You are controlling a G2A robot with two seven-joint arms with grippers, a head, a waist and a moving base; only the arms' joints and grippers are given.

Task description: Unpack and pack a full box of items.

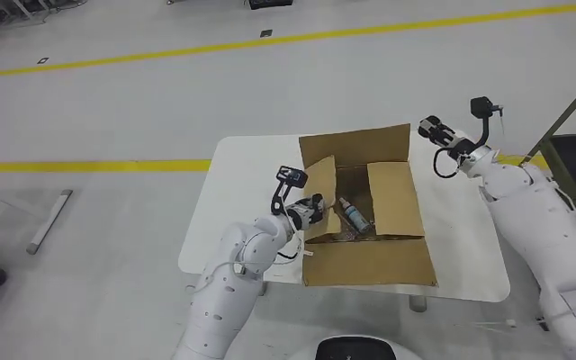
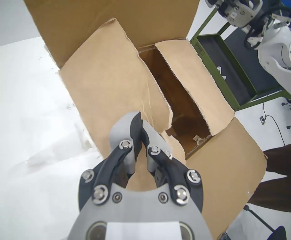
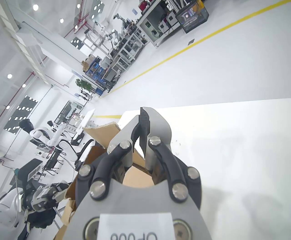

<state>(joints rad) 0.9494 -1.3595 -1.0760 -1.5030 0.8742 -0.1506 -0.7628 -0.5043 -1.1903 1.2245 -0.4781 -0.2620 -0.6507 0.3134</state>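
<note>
- Left pincer (image 2: 139, 119) sat nearest the lens, jaws drawn together to a narrow slit with nothing seen between them, poised just above the torn edge of the left side flap (image 2: 102, 91).
- Top view placed this left pincer (image 1: 315, 205) at the left side of the cardboard box (image 1: 360, 148).
- Cardboard box (image 2: 127, 20) stood near the middle of the white counter (image 1: 243, 207). Its far flap was raised and its near flap (image 1: 369, 263) was folded outward.
- Both side flaps leaned in over the opening, with a dark gap between them.
- A bottle (image 1: 354, 214) lay inside the box, in that gap. Other contents were too small to identify.
- Right pincer (image 3: 142, 116) was closed and empty, held above the counter (image 3: 227, 136).
- Top view showed the right pincer (image 1: 428, 128) by the far right corner of the counter, apart from the box.
- A green metal rack (image 2: 227, 68) stood beside the counter.
</note>
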